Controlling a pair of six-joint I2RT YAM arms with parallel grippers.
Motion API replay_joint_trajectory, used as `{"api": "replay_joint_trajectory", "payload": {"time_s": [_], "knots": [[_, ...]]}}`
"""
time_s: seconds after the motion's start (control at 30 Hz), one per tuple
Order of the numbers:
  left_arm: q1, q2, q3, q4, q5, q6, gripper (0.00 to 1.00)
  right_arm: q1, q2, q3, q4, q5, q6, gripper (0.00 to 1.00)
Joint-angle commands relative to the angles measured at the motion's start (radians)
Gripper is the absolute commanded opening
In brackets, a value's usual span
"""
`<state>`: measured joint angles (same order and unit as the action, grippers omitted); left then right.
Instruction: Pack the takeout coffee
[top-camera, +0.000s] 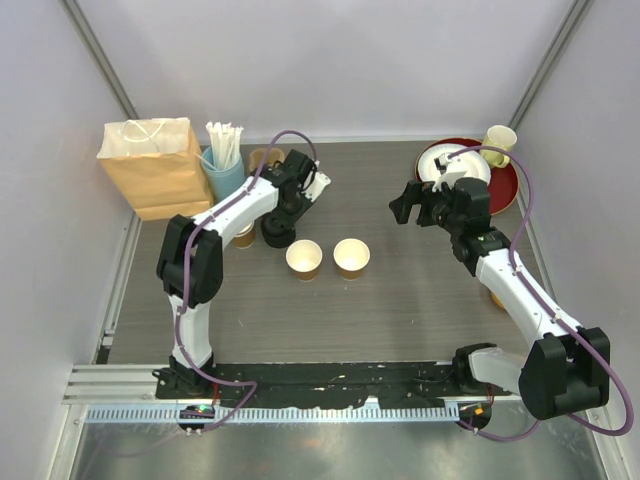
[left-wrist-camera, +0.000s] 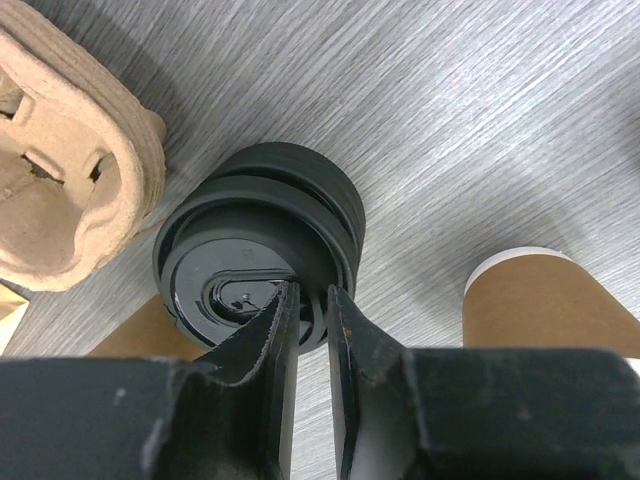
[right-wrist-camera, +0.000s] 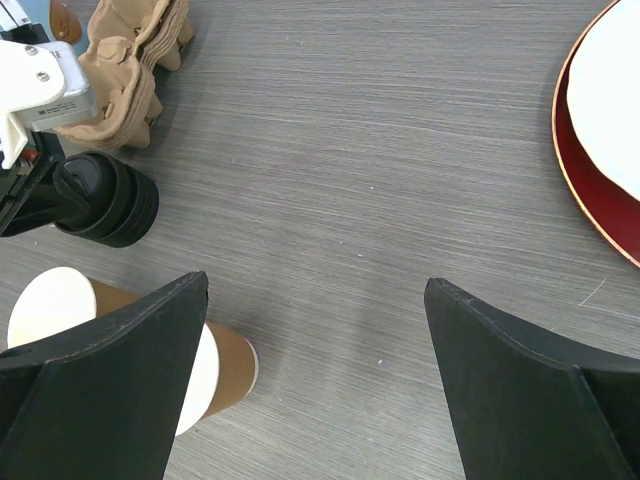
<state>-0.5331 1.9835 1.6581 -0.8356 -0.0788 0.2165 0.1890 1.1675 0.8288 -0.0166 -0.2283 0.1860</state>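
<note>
Peering through the left wrist camera, I see the left pincer nipped together on what looks like the rim of the top lid. It is glossy, round black plastic, capping a stack of lids beside a moulded pulp cup carrier. The overhead view shows both kraft-paper cups together, uncovered, white-lined, side by side just right of that stack. My right pincer hangs with jaws wide apart over the brushed grey bench, near the red tray.
</note>
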Motion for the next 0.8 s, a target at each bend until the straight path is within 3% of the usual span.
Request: {"api": "replay_joint_trajectory", "payload": {"time_s": [0.0, 0.17, 0.77], "knots": [[-0.004, -0.014, 0.005, -0.01, -0.033, 0.0, 0.17, 0.003, -0.006, 0.047, 0.037, -0.016, -0.013, 0.95], [-0.004, -0.026, 0.031, -0.032, -0.024, -0.002, 0.0, 0.004, -0.009, 0.046, 0.037, -0.017, -0.013, 0.95], [-0.002, -0.184, 0.065, -0.108, 0.122, 0.03, 0.0, 0.006, -0.025, 0.041, 0.032, -0.02, -0.01, 0.95]]}}
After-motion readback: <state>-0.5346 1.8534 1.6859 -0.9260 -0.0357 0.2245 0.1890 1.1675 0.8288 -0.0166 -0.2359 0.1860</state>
